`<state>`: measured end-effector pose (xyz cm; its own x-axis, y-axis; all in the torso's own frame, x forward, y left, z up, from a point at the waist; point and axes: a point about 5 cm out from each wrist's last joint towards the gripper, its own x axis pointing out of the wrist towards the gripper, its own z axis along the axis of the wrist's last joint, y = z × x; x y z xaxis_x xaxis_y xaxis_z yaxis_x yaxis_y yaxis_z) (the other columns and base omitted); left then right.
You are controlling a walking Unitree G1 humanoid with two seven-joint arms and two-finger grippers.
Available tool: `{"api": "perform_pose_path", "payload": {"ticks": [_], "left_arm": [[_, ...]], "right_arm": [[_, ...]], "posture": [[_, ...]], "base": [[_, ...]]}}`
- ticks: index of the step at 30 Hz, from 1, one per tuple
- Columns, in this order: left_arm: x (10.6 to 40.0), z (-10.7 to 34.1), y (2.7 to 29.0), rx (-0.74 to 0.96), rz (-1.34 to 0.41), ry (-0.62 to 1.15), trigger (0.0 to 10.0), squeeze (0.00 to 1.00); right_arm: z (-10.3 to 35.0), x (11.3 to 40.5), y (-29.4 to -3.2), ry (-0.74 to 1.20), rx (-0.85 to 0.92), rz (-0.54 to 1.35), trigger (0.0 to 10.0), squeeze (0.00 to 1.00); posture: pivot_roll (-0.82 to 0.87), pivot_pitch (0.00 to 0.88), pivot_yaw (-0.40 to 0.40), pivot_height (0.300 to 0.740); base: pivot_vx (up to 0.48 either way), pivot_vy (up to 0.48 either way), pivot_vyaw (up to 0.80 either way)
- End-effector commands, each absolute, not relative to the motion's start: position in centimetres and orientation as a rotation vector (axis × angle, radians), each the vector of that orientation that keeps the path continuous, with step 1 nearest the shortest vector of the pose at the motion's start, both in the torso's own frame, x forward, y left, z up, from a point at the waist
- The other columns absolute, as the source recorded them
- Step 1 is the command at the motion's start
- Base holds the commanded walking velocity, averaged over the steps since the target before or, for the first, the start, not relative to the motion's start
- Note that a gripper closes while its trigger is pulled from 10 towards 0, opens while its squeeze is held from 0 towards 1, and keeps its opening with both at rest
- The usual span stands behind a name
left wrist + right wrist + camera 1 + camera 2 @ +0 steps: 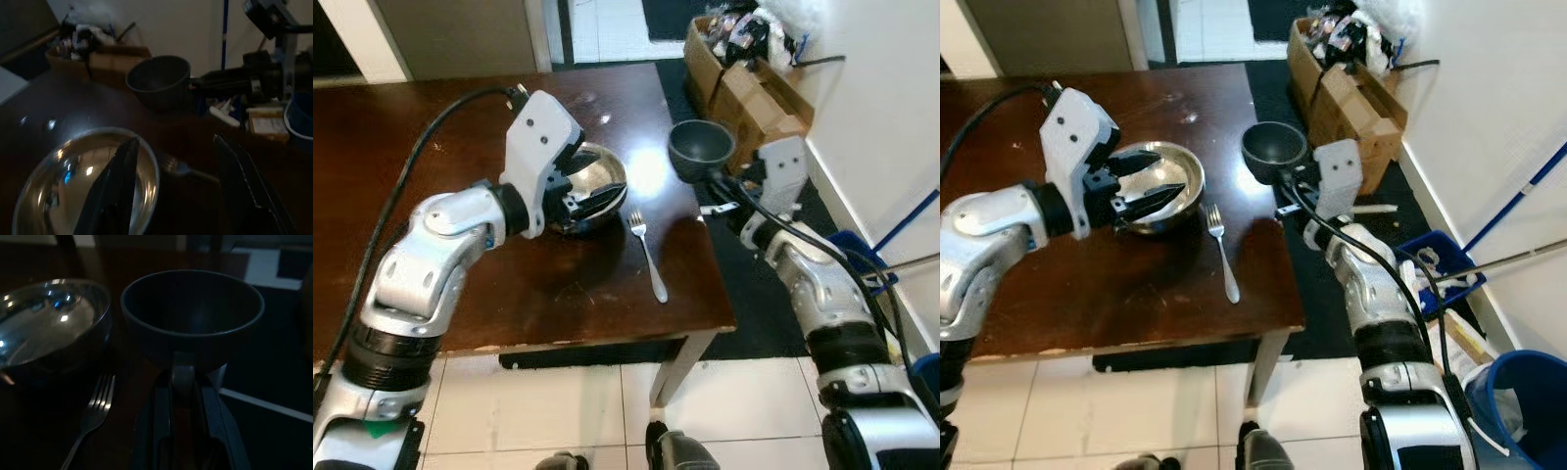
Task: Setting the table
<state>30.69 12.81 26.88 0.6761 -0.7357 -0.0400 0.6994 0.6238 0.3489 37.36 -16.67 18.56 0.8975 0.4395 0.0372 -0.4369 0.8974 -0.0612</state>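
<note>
The right end effector [1285, 188] has its two black fingers closed on the near side of a dark cup [1273, 150], below the rim; the right wrist view shows the fingers running straight up to that side and the cup sitting level ahead of them. The cup hangs at the right edge of the bench [1136, 294], partway along it, and I cannot tell whether its base touches the wood or rides just above it.

The left end effector [590, 199] is spread wide and holds nothing. One finger [115, 186] lies over the steel bowl [597, 186], the other [239, 186] reaches past the bowl's rim toward the fork [647, 255]. The bowl stands upright on the bench, just left of the fork.

The fork lies flat, tines toward the far side, handle pointing back at the robot and slightly to its right. Cup, fork and bowl sit in a loose row, with the cup farthest right and a little beyond the fork's tines.

The relation that matters: the free spot for the cup lies to the left of the right end effector and slightly nearer, just beyond the fork's tines. The right arm already has the cup, so it is the one to carry it inward; the open left fingers crowd the bowl and could be struck.
</note>
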Motion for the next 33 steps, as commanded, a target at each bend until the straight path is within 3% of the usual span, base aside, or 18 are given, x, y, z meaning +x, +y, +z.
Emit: {"api": "perform_pose_path", "payload": {"ticks": [1,15,25,33], "left_arm": [[29.7,26.9,13.3,0.350,-0.836,-0.091,10.0,0.00],[27.5,26.7,14.7,0.320,-0.797,-0.033,10.0,0.00],[27.6,26.3,14.4,0.303,-0.788,-0.019,10.0,0.00],[28.0,26.4,14.0,0.296,-0.793,-0.025,10.0,0.00]], "right_arm": [[18.4,37.5,-16.3,-0.054,-0.091,0.499,10.0,0.00],[19.3,38.4,-17.2,-0.128,-0.083,0.451,10.0,0.00],[18.4,37.7,-19.6,-0.137,-0.081,0.354,10.0,0.00],[17.2,36.7,-19.0,-0.152,-0.049,0.389,10.0,0.00]], "posture": [[0.10,0.187,0.054,0.740],[0.12,0.213,0.063,0.740],[0.09,0.194,0.070,0.740],[0.08,0.180,0.082,0.740]], "base": [[0.000,0.000,0.00],[0.000,0.000,0.00],[0.000,0.000,0.00],[0.000,0.000,0.00]]}}
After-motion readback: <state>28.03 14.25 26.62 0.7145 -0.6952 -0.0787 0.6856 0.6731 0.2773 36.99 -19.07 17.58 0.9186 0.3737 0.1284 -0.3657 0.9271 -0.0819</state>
